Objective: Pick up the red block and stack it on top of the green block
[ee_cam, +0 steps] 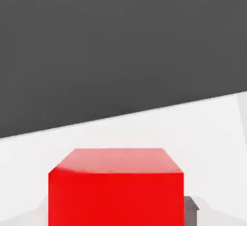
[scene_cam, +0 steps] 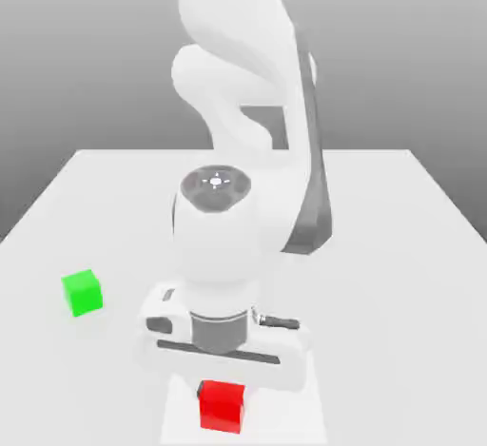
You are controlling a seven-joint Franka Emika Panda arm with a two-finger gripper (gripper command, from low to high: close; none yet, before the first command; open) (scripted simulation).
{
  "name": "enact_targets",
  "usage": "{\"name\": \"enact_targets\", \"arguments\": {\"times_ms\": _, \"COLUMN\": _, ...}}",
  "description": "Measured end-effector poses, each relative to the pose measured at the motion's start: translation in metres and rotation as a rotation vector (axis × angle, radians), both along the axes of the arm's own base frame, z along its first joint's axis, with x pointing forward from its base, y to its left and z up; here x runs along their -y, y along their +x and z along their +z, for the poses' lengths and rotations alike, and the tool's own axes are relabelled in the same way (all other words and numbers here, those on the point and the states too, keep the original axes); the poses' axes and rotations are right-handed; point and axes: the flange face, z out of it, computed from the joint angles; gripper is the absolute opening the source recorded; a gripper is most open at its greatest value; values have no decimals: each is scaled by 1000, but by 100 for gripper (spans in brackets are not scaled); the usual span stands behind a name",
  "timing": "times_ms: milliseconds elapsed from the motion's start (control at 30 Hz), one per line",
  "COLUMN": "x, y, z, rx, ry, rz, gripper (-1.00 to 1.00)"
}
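Note:
The red block rests on the white table near its front edge. My gripper hangs straight down over it, its white hand covering the block's top edge. In the hand view the red block sits very close, and a grey fingertip lies against its side. The gripper is shut on the red block. The green block stands alone on the table towards the exterior view's left, well apart from the hand.
The white arm rises behind the hand over the middle of the table. A dark grey backdrop lies beyond the table's edge.

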Motion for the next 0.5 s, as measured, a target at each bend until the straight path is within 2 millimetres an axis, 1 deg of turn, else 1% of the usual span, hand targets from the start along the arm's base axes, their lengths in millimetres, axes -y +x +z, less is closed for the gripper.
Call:
{"name": "enact_targets", "arguments": {"times_ms": 67, "x": 0, "y": 1, "z": 18, "rx": 0, "ry": 0, "rz": 0, "gripper": -100}}
{"name": "enact_targets", "arguments": {"times_ms": 167, "x": 2, "y": -1, "z": 53, "rx": 0, "ry": -1, "rz": -3, "gripper": -100}}
{"name": "enact_targets", "arguments": {"times_ms": 200, "x": 18, "y": -6, "z": 60, "rx": -1, "ry": -8, "rz": -31, "gripper": -100}}
{"name": "enact_targets", "arguments": {"times_ms": 267, "x": 67, "y": -28, "z": 71, "rx": -2, "ry": -25, "rz": -121, "gripper": -100}}
{"name": "enact_targets", "arguments": {"times_ms": 300, "x": 101, "y": -44, "z": 76, "rx": -3, "ry": -33, "rz": -192, "gripper": -100}}
{"name": "enact_targets", "arguments": {"times_ms": 333, "x": 129, "y": -61, "z": 80, "rx": -5, "ry": -38, "rz": -254, "gripper": -100}}
{"name": "enact_targets", "arguments": {"times_ms": 400, "x": 180, "y": -104, "z": 87, "rx": -8, "ry": -43, "rz": -386, "gripper": -100}}
{"name": "enact_targets", "arguments": {"times_ms": 433, "x": 193, "y": -121, "z": 90, "rx": -9, "ry": -42, "rz": -425, "gripper": -100}}
{"name": "enact_targets", "arguments": {"times_ms": 500, "x": 211, "y": -153, "z": 95, "rx": -8, "ry": -36, "rz": -487, "gripper": -100}}
